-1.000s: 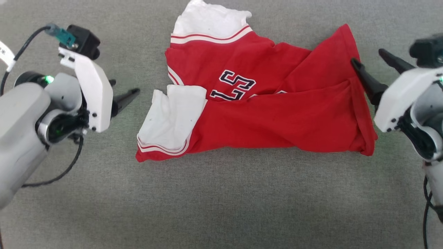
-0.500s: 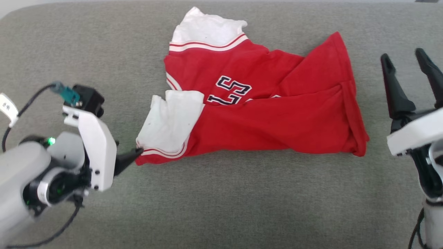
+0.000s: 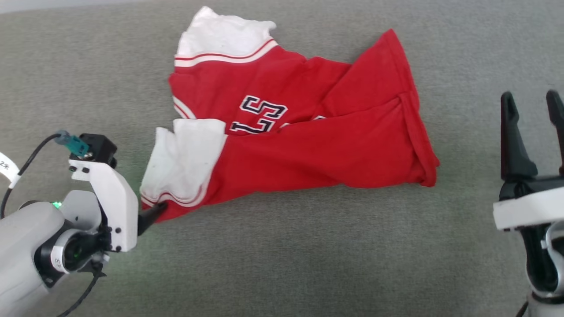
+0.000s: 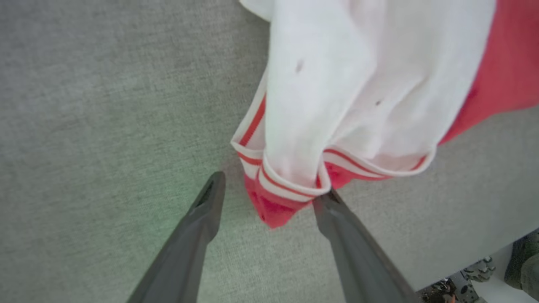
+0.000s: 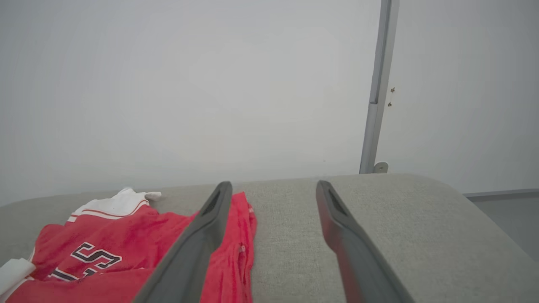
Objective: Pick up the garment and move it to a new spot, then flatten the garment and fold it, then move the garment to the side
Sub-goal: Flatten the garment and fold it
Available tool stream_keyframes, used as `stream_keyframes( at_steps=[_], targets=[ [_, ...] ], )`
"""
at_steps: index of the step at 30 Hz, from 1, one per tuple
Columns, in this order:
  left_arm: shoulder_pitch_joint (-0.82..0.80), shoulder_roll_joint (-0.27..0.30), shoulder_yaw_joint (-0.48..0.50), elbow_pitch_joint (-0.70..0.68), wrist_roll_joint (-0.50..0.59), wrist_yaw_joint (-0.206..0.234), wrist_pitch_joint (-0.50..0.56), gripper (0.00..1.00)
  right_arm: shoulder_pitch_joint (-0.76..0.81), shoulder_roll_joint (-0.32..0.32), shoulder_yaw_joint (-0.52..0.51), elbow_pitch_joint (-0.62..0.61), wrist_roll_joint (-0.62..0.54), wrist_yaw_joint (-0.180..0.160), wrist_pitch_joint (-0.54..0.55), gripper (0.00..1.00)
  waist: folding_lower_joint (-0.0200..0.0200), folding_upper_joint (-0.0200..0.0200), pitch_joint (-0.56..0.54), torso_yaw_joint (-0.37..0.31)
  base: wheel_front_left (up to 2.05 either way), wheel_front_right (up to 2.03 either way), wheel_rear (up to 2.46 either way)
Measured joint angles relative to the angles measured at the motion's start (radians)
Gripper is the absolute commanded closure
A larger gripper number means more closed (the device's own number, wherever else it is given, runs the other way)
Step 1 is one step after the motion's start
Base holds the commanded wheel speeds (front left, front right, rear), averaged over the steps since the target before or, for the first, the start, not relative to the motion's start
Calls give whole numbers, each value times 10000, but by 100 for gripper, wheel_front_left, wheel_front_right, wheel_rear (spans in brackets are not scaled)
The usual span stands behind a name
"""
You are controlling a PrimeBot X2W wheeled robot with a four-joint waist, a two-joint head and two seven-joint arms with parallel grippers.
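On grey fabric surface point(image 3: 282, 264), small red jersey shirt w/ white sleeves point(image 3: 308, 145) lies crumpled, long axis L-R across head view, sleeves toward robot's left, hem toward right. Nearer is left gripper point(image 4: 270, 187): fingers spread, unclenched, straddling near sleeve-cuff corner. The right gripper point(image 3: 530, 97) is spread too, empty, well apart off hem end

A grey, coarse-woven padded surface point(image 3: 282, 264) spreads from near to far, its far edge rounded and its far right corner point(image 5: 442, 185) curved off. Behind it stands a plain pale wall point(image 5: 168, 84), lit softly and evenly. To the right a slim grey vertical strip point(image 5: 376, 92) runs down the wall to a small round bracket point(image 5: 381, 167). Low on the far right, a grey skirting point(image 5: 501, 194) meets a grey floor point(image 5: 516, 223)
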Motion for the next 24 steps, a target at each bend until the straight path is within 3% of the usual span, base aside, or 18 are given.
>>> stream_keyframes(
  at_steps=[8,9,10,13,24],
  targets=[
    [159,-556,140,1561,-514,-571,134,0,460,130,-6,268,190,0,499,0,1,0,123,-331,0,0,0],
    [146,-627,132,1670,-516,-708,209,65,505,146,38,343,224,0,715,0,0,1,130,-339,0,0,0],
    [129,-688,121,1791,-500,-830,236,100,549,121,161,391,261,-2,913,0,0,1,132,-331,0,0,0],
    [82,-811,84,2044,-385,-980,345,100,556,100,326,629,508,0,1381,0,0,1,137,-310,0,0,0],
    [-225,-1574,-29,2725,-90,-1636,337,100,-378,-1085,1434,2581,1281,0,4420,0,0,1,171,85,0,0,0]
  ],
)
